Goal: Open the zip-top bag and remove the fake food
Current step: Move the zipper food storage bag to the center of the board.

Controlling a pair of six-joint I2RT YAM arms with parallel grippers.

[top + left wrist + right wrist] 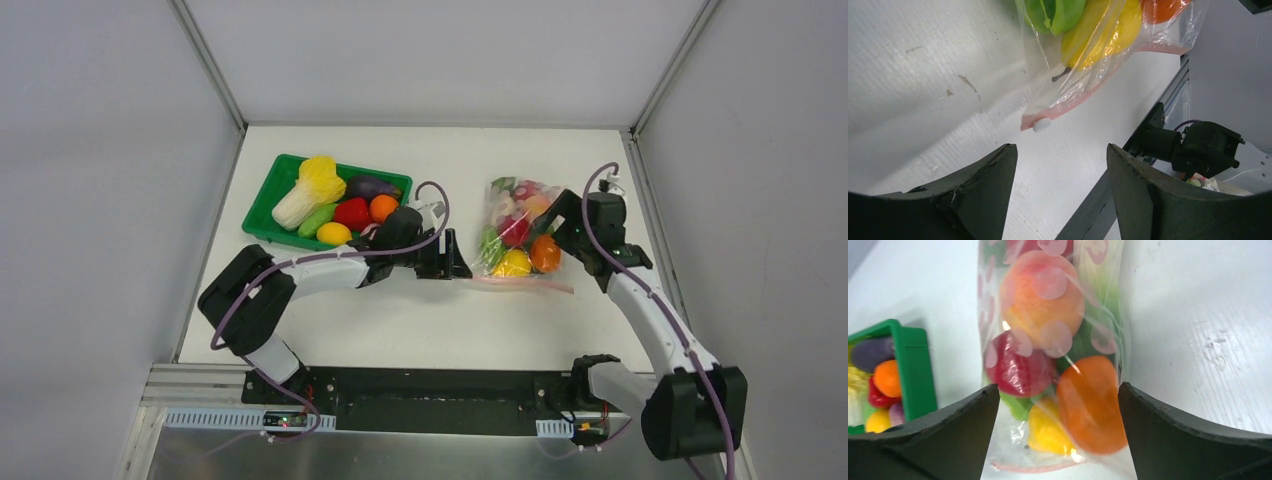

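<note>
while right fingers (923, 440) stand apart, bag (1048, 340) lies between

A green tray (262, 205) is sitting on the white table (400, 310), toward its far left corner. A big yellow-and-white cabbage (312, 188) is lying slantwise in the tray's left half, its leafy top pointing toward the far rim. A purple eggplant (370, 186) is resting along the far right side, and a red pepper (351, 212) is lying just beside it, nearer the middle. Grey walls (100, 150) are enclosing the table on three sides, with metal posts (210, 60) running up at the far corners.
</note>
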